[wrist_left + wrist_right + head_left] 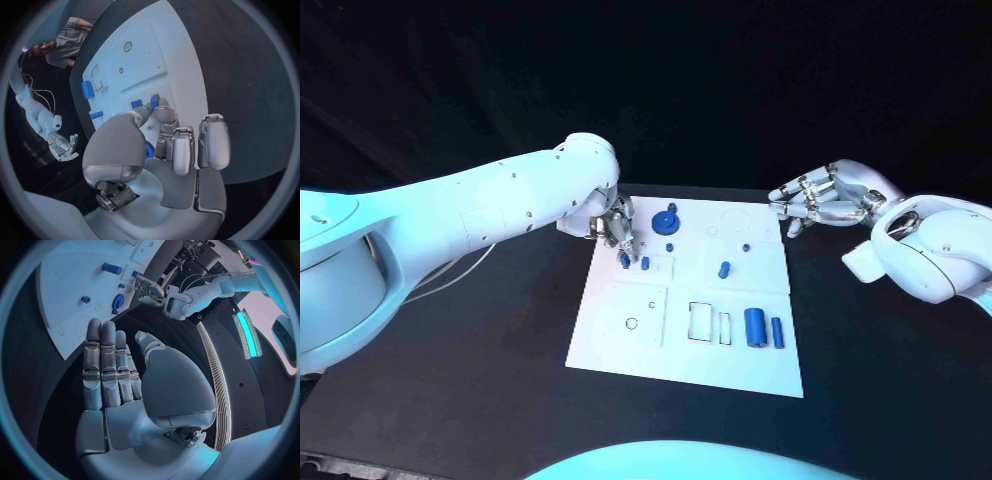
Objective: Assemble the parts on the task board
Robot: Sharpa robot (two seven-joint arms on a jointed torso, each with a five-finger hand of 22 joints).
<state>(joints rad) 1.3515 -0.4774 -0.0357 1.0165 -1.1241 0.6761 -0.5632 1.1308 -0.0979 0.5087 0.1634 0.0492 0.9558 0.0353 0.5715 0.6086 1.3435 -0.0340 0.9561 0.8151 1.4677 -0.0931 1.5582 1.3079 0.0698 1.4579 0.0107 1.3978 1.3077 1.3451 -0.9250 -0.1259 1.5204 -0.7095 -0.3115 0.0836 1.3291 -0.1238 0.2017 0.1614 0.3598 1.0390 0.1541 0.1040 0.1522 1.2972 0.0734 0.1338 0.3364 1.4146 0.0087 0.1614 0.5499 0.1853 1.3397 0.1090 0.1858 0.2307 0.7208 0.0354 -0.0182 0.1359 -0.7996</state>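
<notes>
The left hand (610, 226) reaches down over the far-left part of the white task board (625, 345), pinching a small blue part (625, 261) upright, apparently to seat it, while the right hand (819, 198) waits empty with straight fingers off the board's far-right corner.

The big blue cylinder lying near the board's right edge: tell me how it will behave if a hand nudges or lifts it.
The blue cylinder lies on its side on the flat white board, so a sideways nudge would probably roll it. It looks smooth and rigid, likely slippery between metal fingers. Being small, it is probably light.
</notes>
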